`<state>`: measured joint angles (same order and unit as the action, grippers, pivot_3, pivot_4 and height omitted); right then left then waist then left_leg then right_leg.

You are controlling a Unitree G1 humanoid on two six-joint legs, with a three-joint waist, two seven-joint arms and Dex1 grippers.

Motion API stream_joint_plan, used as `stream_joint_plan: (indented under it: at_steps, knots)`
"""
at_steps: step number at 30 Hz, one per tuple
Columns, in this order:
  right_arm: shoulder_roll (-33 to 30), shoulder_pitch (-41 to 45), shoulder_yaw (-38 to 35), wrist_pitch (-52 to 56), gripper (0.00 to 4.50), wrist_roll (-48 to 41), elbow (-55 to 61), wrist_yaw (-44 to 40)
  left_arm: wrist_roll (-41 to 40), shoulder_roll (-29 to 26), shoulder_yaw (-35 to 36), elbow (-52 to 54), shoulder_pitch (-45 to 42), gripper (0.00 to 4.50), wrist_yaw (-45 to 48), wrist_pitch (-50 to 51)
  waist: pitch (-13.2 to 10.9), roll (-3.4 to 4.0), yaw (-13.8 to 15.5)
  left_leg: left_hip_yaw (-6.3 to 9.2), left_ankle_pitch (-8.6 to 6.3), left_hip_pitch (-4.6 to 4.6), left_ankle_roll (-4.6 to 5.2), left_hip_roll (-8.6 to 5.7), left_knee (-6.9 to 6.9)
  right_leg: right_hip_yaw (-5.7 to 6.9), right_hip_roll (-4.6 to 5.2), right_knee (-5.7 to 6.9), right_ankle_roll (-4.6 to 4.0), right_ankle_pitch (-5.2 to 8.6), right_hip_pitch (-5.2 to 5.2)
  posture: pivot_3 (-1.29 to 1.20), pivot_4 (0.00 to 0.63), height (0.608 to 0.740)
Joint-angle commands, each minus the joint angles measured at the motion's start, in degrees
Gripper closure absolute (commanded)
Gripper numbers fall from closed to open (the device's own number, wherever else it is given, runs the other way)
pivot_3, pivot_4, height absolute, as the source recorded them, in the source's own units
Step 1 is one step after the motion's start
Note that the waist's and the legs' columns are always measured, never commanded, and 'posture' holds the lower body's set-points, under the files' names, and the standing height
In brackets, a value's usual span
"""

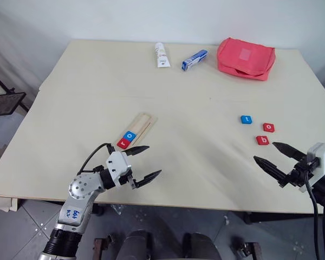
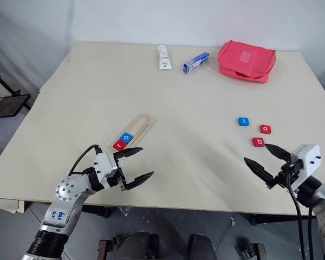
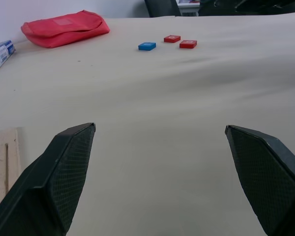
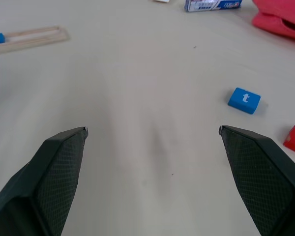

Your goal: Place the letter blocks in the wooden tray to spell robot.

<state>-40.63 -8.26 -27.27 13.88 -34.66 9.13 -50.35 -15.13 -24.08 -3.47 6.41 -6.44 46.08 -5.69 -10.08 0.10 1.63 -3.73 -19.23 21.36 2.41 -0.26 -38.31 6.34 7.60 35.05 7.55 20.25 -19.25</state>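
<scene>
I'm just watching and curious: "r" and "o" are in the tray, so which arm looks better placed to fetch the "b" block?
The right. Its open right gripper hovers beside the red b block. The left gripper, also open, is near the wooden tray.

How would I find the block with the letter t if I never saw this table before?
Start at the red pouch at the table's far right. Come toward the near edge to three small blocks lying together. The t block is the blue one of the three; the o block and b block are red.
</scene>
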Motion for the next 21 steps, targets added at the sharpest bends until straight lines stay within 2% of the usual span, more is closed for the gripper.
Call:
stream_joint_plan:
  at_steps: [1, 3, 12, 17, 21]
  knots:
    - [0.74, -1.41, -1.14, -0.62, 0.02, -0.17, 1.78, -0.05, -0.38, 0.02, -0.77, 1.63, -0.99, 0.00, 0.52, 0.35, 0.00, 0.00, -0.06, 0.00, 0.00, 0.00, 0.00, 0.00, 0.00, 0.00, 0.00, 0.00, 0.00, 0.00, 0.00, 0.00, 0.150, 0.740]
    - [0.64, -1.05, -1.26, -0.44, 0.02, -0.32, 1.62, 0.04, -0.25, -0.68, -1.19, 2.48, -1.00, 0.00, 0.26, 3.61, 0.00, 0.01, -0.15, -0.03, 0.00, 0.00, 0.00, 0.00, 0.00, 0.00, -0.01, 0.00, 0.00, 0.00, 0.00, 0.00, 0.150, 0.740]
    - [-0.68, 1.89, -0.24, -0.83, 0.02, 0.73, -1.68, -2.66, -1.53, -2.36, 1.03, 6.01, 0.31, 0.00, -0.40, 6.70, 0.01, 0.01, -0.26, -0.05, 0.00, -0.03, 0.00, 0.02, -0.01, -0.05, -0.02, 0.01, 0.00, 0.00, -0.01, 0.00, 0.150, 0.740]
    - [-2.80, 9.06, 3.44, -1.55, 0.02, 2.76, -8.13, -7.07, -4.48, -7.69, 10.29, 12.40, 7.01, 0.00, -2.81, 12.80, 0.00, 0.01, -0.99, -0.07, 0.01, -0.03, -0.01, 0.06, 0.02, -0.08, -0.03, -0.01, 0.00, 0.00, -0.02, 0.00, 0.150, 0.740]
    - [-3.41, 13.90, 6.09, -2.27, 0.02, 4.24, -12.70, -9.66, -5.13, -9.28, 13.08, 15.68, 9.89, 0.00, -4.54, 16.62, 0.00, 0.01, -0.80, -0.02, 0.01, -0.03, -0.01, 0.07, 0.01, -0.05, 0.02, 0.00, -0.01, 0.00, 0.01, 0.00, 0.150, 0.740]
